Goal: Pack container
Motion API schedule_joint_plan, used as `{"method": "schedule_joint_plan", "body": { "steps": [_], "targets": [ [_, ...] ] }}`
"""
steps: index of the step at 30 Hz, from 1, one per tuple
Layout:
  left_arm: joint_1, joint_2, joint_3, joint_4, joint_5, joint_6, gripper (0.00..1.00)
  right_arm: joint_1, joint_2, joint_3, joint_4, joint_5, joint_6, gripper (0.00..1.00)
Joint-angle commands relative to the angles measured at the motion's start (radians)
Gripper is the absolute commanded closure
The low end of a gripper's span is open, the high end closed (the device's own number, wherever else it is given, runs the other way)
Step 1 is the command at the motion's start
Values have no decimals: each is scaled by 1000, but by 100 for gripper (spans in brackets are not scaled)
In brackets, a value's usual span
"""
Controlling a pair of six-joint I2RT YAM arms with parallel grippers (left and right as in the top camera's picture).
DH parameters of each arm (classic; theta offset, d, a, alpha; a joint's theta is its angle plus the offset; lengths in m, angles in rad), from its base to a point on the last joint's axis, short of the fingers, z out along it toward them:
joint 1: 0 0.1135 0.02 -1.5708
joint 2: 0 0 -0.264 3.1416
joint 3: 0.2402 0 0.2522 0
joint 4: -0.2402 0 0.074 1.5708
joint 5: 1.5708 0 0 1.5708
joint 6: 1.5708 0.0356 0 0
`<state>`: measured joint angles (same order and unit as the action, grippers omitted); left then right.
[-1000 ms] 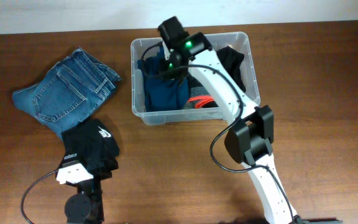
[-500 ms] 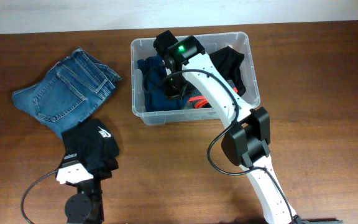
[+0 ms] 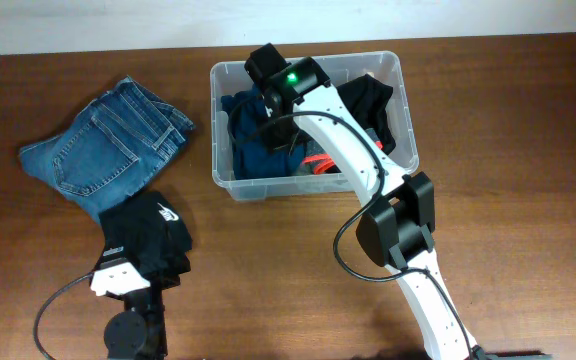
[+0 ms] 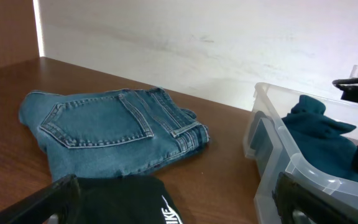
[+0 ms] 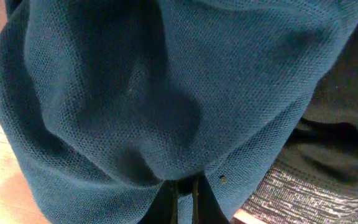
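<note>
The clear plastic container (image 3: 220, 172) stands at the back centre of the table and holds clothes. A teal shirt (image 3: 256, 148) fills its left half, with black, grey and orange-red garments to the right. My right gripper (image 3: 278, 118) is down inside the container, shut on the teal shirt (image 5: 135, 93), which fills the right wrist view. My left gripper (image 4: 173, 202) is open, low over a black Nike garment (image 3: 148, 235) at the front left. The container's corner shows in the left wrist view (image 4: 272, 149).
Folded blue jeans (image 3: 103, 145) lie at the left of the table, just behind the black garment; they also show in the left wrist view (image 4: 110, 130). A white wall runs behind the table's far edge.
My right gripper has moved left and down into the container with the teal shirt. In the last half second it barely moved. The left arm has not moved.
</note>
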<state>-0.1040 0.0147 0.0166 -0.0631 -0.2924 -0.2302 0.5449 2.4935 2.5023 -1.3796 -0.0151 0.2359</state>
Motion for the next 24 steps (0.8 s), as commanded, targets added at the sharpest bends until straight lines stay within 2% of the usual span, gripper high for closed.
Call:
{"method": "schedule_joint_plan", "body": {
  "steps": [1,14,24],
  "targets": [
    [5,-8,-6,2,0,12,1,-8,-36,4,4,19,-3,96],
    [5,-8,-6,2,0,12,1,-6,-17,-37,4,19,-4,96],
    [5,-8,-6,2,0,12,1,-7,-17,-312,56,19,-23,96]
  ]
}}
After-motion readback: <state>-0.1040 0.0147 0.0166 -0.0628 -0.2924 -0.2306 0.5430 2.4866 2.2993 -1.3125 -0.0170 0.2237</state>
